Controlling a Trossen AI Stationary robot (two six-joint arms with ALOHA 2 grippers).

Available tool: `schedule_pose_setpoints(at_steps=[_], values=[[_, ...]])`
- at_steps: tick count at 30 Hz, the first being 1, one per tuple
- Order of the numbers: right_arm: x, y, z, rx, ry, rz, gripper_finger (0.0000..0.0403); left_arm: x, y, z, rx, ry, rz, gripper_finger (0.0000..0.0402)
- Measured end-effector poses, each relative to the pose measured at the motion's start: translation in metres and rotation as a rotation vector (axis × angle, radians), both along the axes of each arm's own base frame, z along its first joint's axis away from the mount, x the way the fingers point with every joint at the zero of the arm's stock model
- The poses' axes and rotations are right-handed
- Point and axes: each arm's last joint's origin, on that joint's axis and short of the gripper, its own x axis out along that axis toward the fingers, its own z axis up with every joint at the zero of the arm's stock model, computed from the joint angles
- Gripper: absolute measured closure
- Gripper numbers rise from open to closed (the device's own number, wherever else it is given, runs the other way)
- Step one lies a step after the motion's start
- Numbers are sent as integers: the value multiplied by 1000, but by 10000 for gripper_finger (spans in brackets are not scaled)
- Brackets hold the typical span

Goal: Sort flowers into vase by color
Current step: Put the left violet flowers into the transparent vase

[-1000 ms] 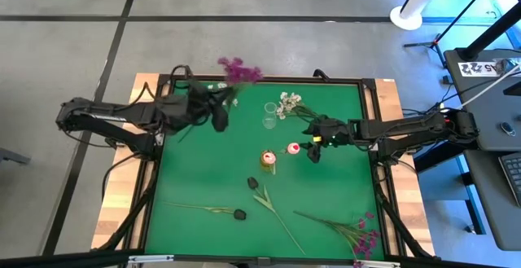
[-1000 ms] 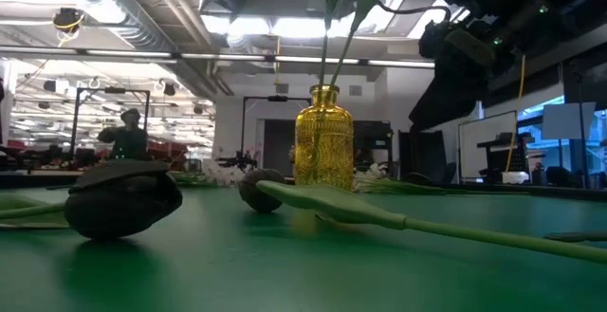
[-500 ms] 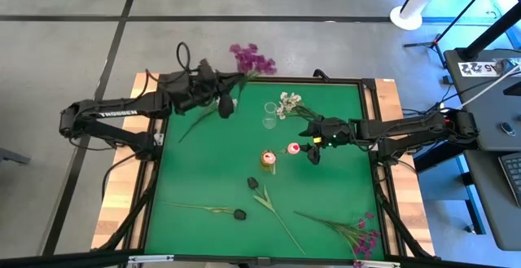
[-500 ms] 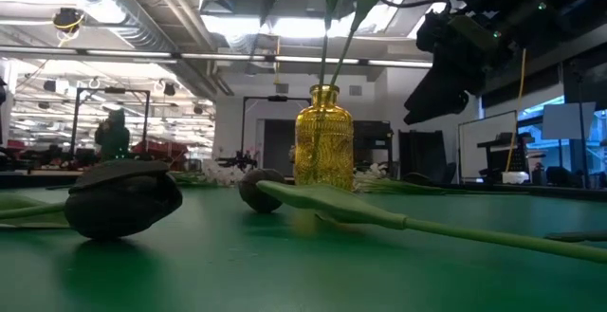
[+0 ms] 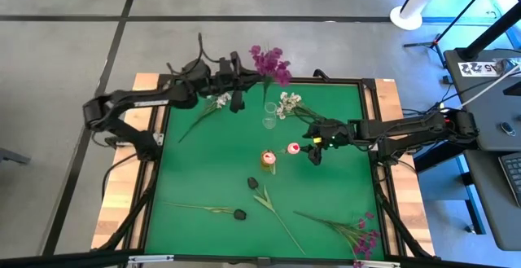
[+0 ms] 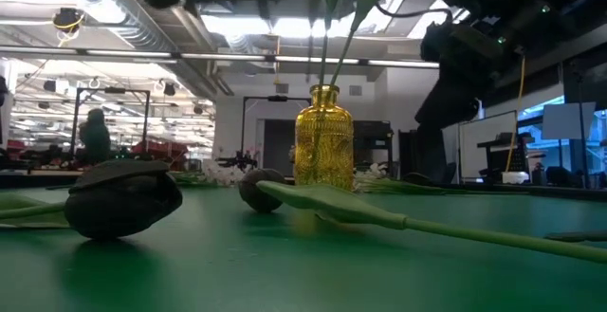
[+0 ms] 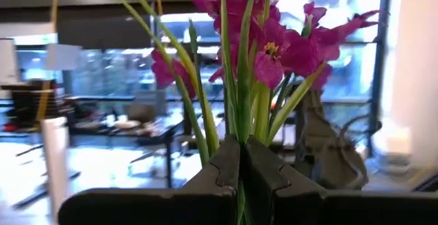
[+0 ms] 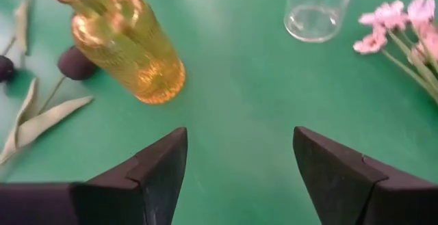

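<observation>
My left gripper (image 5: 244,82) is shut over the table's far edge, with a magenta-purple sprig (image 5: 270,63) in it; its blossoms (image 7: 274,47) rise beyond the fingers. A clear glass vase (image 5: 269,122) stands just nearer, white blossoms (image 5: 286,103) lying beside it. The amber vase (image 5: 269,160) stands at mid-table with pale pink buds in its neck. My right gripper (image 5: 313,151) hovers open to the right of the amber vase (image 8: 130,44), touching nothing. Dark buds (image 5: 252,183) (image 5: 239,214) and more magenta sprigs (image 5: 362,235) lie near the near edge. My left gripper pinches the magenta sprig's bundle of green stems (image 7: 241,126) between its two shut fingers. The sprig is lifted clear of the table. Its blossoms and leaves stand out past the fingertips (image 7: 226,163).
A white sprig (image 5: 216,101) lies on the mat under the left arm, its stem running toward the left edge. A pink bloom (image 5: 293,148) sits beside my right gripper. A long leafed stem (image 6: 379,215) lies across the near part of the mat. Black frame rails border the table.
My left gripper has carried the magenta sprig along the far edge toward the table's right, from the far left corner to above the clear glass vase. The white sprig on the mat beneath it has come into sight. A person in the room behind has walked left.
</observation>
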Motion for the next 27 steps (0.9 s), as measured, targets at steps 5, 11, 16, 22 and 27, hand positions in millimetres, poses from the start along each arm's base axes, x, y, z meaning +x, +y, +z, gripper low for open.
schedule_pose_setpoints(at_steps=[5,11,16,22,27], values=[[-1,0,-1,33,12,-31,139,12,20,-20,-28,-40,-85,401],[-1,0,-1,48,10,-46,139,24,30,-44,-49,-5,-93,401],[-1,0,-1,52,9,-49,139,30,34,-59,-68,31,-92,401],[-1,0,-1,51,9,-46,139,32,35,-65,-91,67,-89,400],[-1,0,-1,50,9,-45,139,33,38,-72,-141,117,6,373]])
